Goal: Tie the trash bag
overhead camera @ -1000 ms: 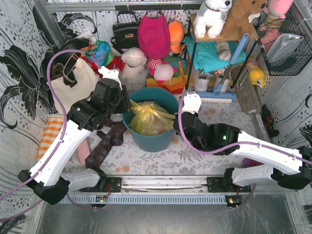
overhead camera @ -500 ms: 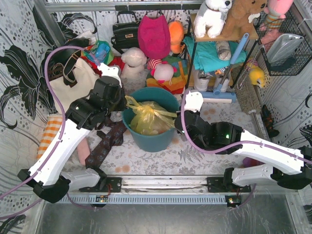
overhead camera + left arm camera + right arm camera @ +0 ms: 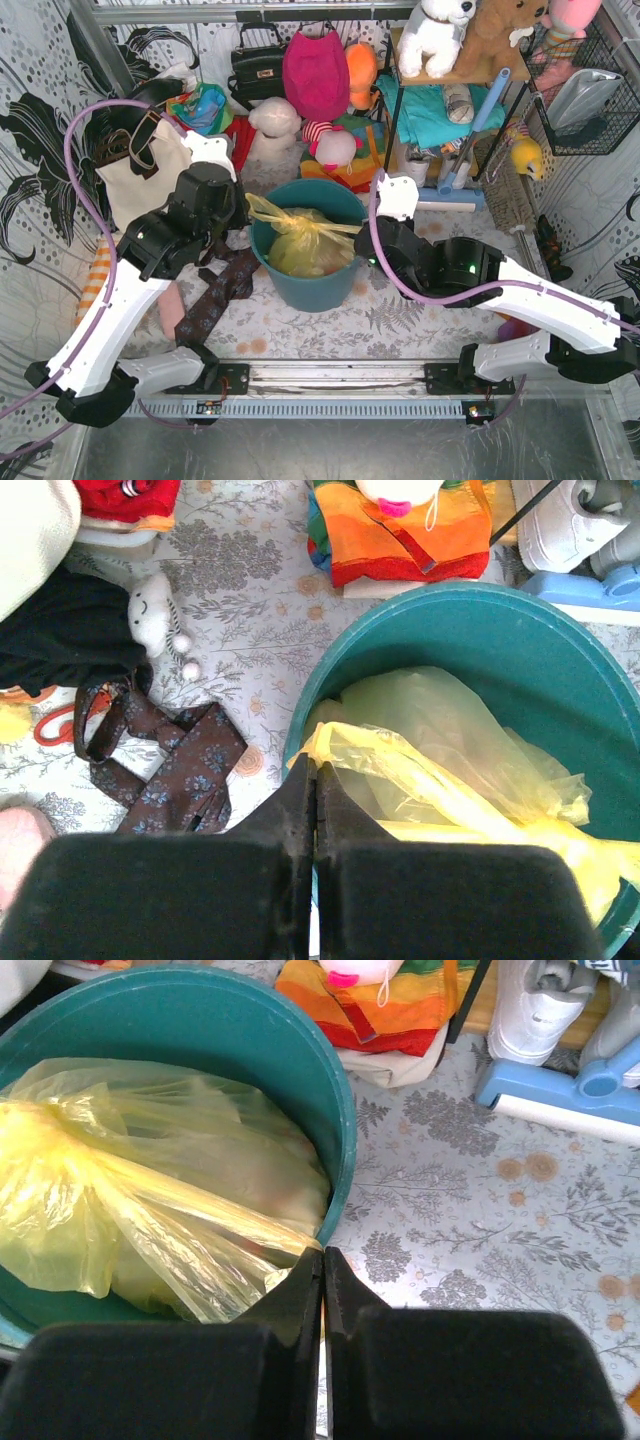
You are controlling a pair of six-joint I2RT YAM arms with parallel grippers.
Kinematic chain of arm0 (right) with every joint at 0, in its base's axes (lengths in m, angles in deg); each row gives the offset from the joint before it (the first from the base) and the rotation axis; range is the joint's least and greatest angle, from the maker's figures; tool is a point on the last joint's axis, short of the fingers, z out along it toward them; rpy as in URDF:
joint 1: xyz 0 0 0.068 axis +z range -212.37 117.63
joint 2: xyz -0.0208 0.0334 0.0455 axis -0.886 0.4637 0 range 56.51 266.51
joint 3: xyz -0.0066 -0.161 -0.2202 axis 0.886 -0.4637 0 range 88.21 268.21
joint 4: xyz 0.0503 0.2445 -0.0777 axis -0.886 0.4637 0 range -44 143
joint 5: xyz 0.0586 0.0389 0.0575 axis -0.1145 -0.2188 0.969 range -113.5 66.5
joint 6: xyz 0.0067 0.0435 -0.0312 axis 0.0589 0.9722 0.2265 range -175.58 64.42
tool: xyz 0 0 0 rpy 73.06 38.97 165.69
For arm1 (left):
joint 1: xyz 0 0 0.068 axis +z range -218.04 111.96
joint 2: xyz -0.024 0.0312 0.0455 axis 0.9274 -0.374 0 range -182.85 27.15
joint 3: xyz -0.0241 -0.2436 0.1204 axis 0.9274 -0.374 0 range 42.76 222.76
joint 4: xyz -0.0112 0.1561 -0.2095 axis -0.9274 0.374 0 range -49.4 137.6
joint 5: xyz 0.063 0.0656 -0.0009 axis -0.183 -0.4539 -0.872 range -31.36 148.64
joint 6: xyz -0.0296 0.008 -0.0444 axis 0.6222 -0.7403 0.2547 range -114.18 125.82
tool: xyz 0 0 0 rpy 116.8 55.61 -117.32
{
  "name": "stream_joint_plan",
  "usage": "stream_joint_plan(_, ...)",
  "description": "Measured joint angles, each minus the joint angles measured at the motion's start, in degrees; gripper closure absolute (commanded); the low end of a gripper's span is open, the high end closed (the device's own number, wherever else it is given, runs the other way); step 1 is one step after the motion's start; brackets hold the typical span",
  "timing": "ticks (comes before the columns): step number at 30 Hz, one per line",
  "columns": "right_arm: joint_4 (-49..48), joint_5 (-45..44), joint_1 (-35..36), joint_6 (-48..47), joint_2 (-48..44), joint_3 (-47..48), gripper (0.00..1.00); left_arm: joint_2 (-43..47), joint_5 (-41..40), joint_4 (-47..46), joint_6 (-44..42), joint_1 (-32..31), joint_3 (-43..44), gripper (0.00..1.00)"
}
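The left jaws are pressed together on a corner of the trash bag [image 3: 440,750] at their tips; the right jaws are likewise closed on a twisted strand of it; the bag stretches between both, sitting in the teal bin [image 3: 300,292]; a patterned necktie [image 3: 170,780] lies on the desk [image 3: 480,1220] left of the left jaws.

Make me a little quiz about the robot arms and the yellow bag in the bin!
1. True or false: the thin yellow-green plastic trash bag sits inside the round teal plastic bin.
2. What is the left gripper pinching? A) the bin's rim B) a stretched end of the bag C) nothing
3. Fill in: the right gripper is ___ on the bag's other stretched end.
Key: 1 true; 2 B; 3 shut.
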Motion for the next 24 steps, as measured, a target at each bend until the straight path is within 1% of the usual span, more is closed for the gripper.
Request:
stream_joint_plan(7,3.9,-2.0,0.2,0.3,1.1,2.5,1.00,0.3,-2.3,0.9,0.4,-0.1,0.0,1.00)
stream_joint_plan(11,4.0,-2.2,0.2,0.0,1.0,2.6,1.00,0.3,-3.3,1.7,0.5,-0.1,-0.2,1.00)
stream_joint_plan(14,1.7,-1.3,0.2,-2.2,0.7,1.9,1.00,0.7,-3.4,1.7,0.5,-0.1,-0.7,0.85)
stream_joint_plan(15,0.4,-0.4,0.2,-3.1,0.4,1.2,1.00,1.1,-3.2,1.7,0.5,-0.1,-1.0,0.77)
stream_joint_plan(16,-0.7,0.7,0.2,-3.8,0.2,0.8,0.98,1.5,-2.9,1.7,0.5,-0.1,-1.1,0.71)
stream_joint_plan(20,-4.2,5.2,0.2,-5.8,0.3,0.3,0.76,2.9,-1.4,1.4,0.5,-0.1,-0.9,0.58)
stream_joint_plan(24,-5.0,8.3,0.2,-5.8,0.4,0.3,0.62,2.6,-0.3,1.3,0.5,-0.1,0.7,0.52)
